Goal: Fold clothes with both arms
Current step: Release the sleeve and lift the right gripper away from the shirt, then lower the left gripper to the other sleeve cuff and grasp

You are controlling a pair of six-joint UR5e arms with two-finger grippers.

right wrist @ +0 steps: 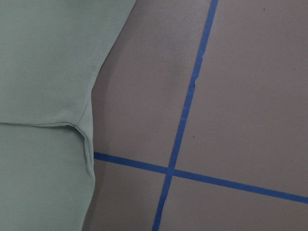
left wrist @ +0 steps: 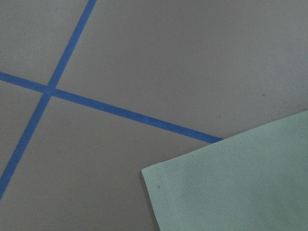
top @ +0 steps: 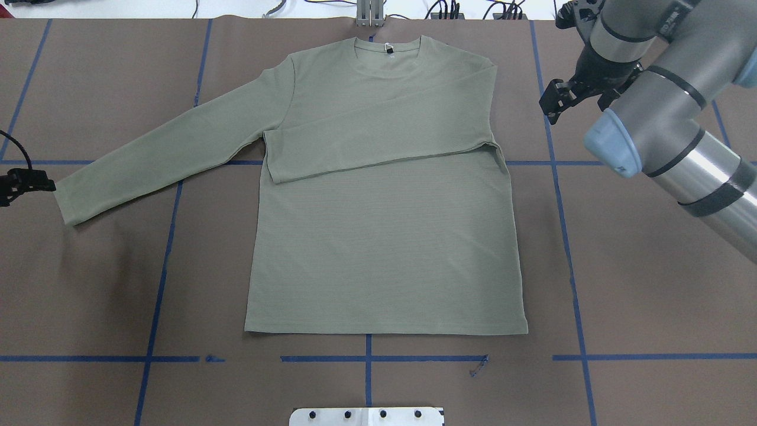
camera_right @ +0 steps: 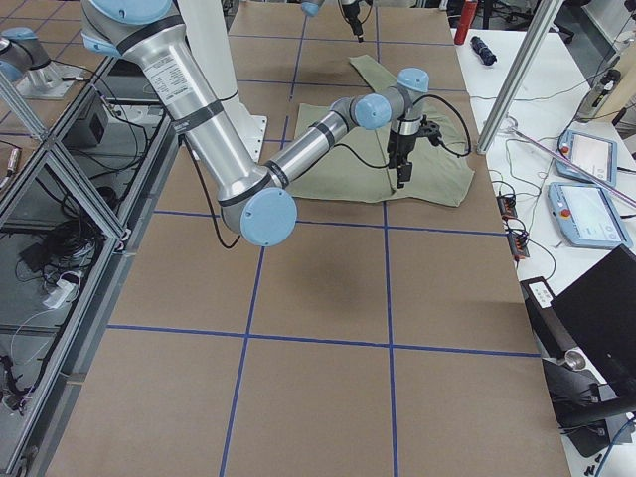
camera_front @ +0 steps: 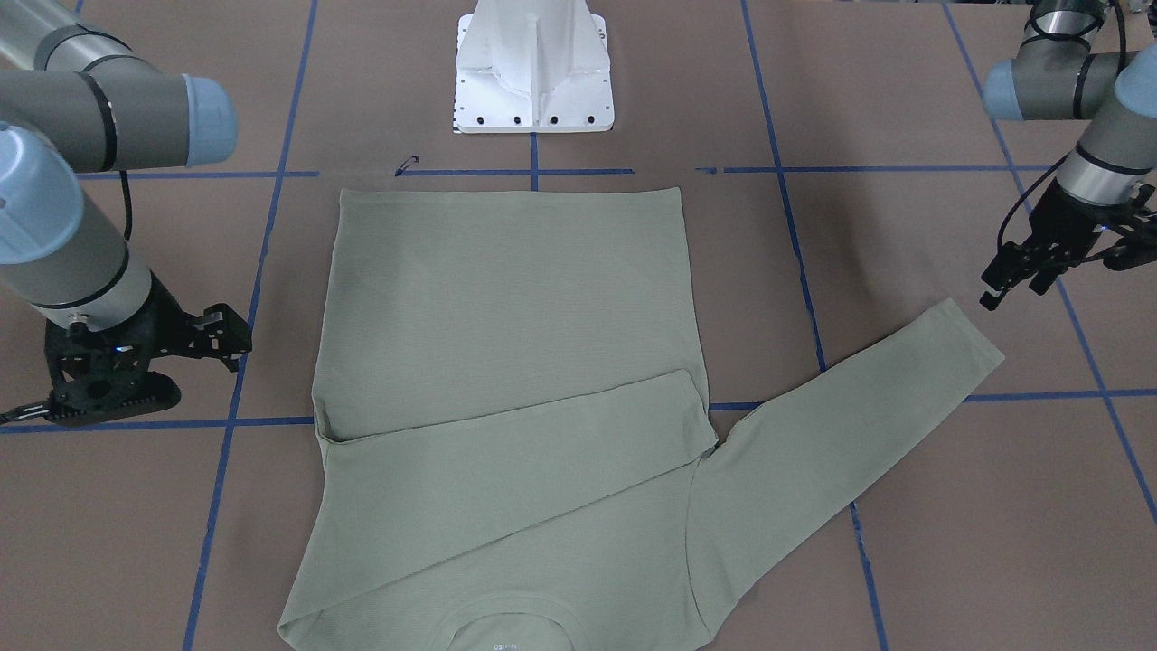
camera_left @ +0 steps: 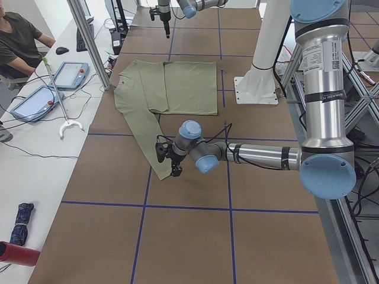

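The pale sage-green knit shirt (top: pixel 384 248) had only one sleeve (top: pixel 378 148) folded. The black pronged left hand (camera_front: pixel 1017 287) and right hand (top: pixel 575 106) hung open, empty.

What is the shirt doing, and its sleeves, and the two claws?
shirt: spread flat, body not folded
one sleeve: folded across the chest
other sleeve: stretched out straight
left claw: open, empty, by the stretched sleeve's cuff
right claw: open, empty, beside the shirt's shoulder

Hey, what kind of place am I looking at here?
Probably a robotics lab: two robot arms reach over a table gridded with blue tape, with control tablets and a person at a side desk.
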